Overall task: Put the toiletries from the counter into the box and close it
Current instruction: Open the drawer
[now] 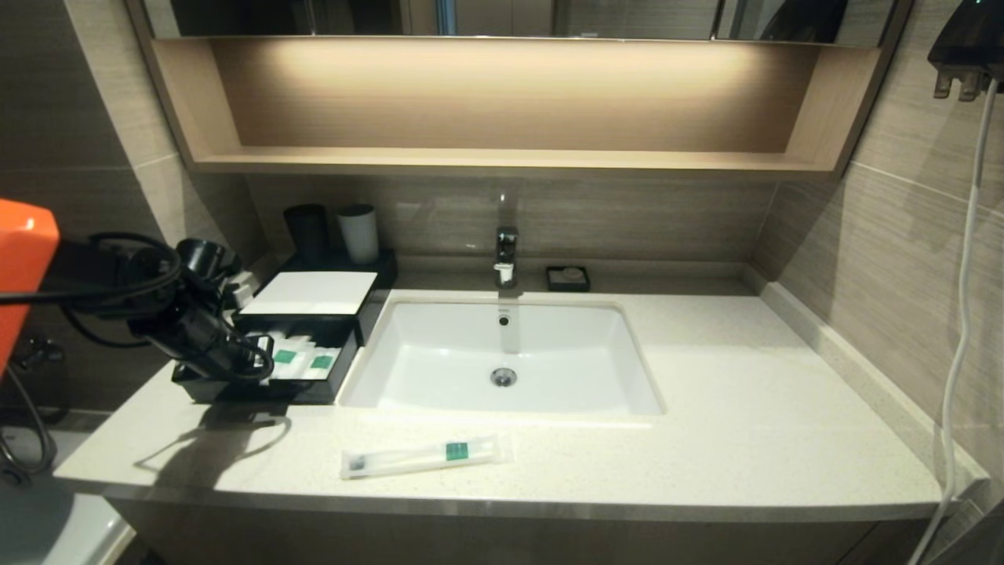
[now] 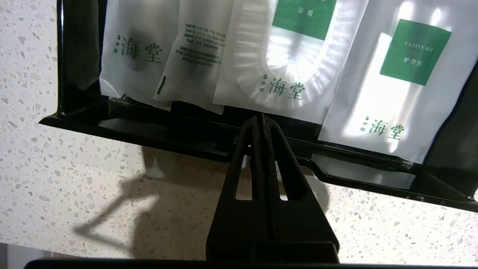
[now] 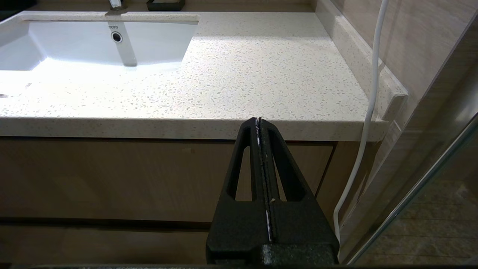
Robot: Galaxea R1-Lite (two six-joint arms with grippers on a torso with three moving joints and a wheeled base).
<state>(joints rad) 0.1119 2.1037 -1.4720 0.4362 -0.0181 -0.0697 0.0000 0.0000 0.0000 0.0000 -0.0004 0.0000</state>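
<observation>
Speckled off-white stone makes up the counter (image 1: 745,408), filling the lower half of the head view around its white sunken basin (image 1: 502,357). At centre left of that frame sits the box (image 1: 310,294), its drawer pulled out with several white sachets (image 1: 302,361) already inside. The left gripper (image 1: 255,361) hangs over the drawer's front edge, fingers clenched together on nothing. Low in the frame, just in front of the basin, lies the toothbrush packet (image 1: 423,457), flat on the stone and well apart from the box. It looks very light, its clear film slippery and crinkly, with a stiff brush inside; pinching across the middle of the handle should hold better than catching loose film at an end. Only the left wrist view shows the sachets' printing and the drawer's glossy lip (image 2: 179,134). The right wrist view alone reveals the right gripper (image 3: 258,123), parked higher than the counter top with fingers pressed together, empty.
</observation>
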